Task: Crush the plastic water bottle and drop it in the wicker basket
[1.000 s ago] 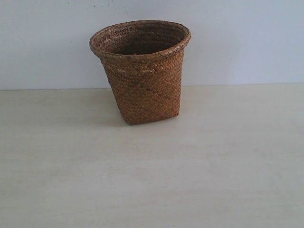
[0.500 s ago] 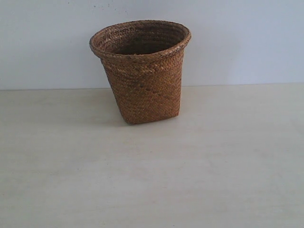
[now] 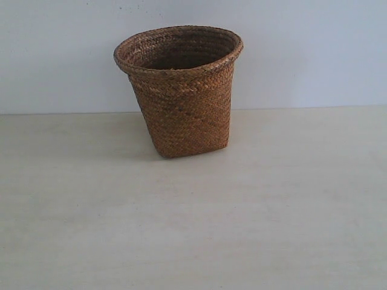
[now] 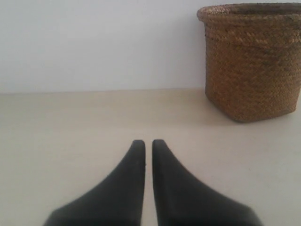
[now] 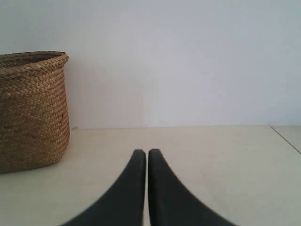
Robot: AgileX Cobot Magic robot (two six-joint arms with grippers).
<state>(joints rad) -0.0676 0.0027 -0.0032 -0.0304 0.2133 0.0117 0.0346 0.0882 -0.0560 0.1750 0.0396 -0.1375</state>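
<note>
The brown wicker basket stands upright on the pale table near the back wall, its dark inside visible from here. It also shows in the left wrist view as the wicker basket and in the right wrist view as the wicker basket. The plastic water bottle is out of view in every frame. My left gripper is shut with nothing between its black fingers, high over the table and short of the basket. My right gripper is likewise shut and empty. Neither gripper appears in the exterior view.
A pale wooden table stretches in front of the basket, and a plain white wall rises behind it. A seam or edge of the table runs at one side in the right wrist view.
</note>
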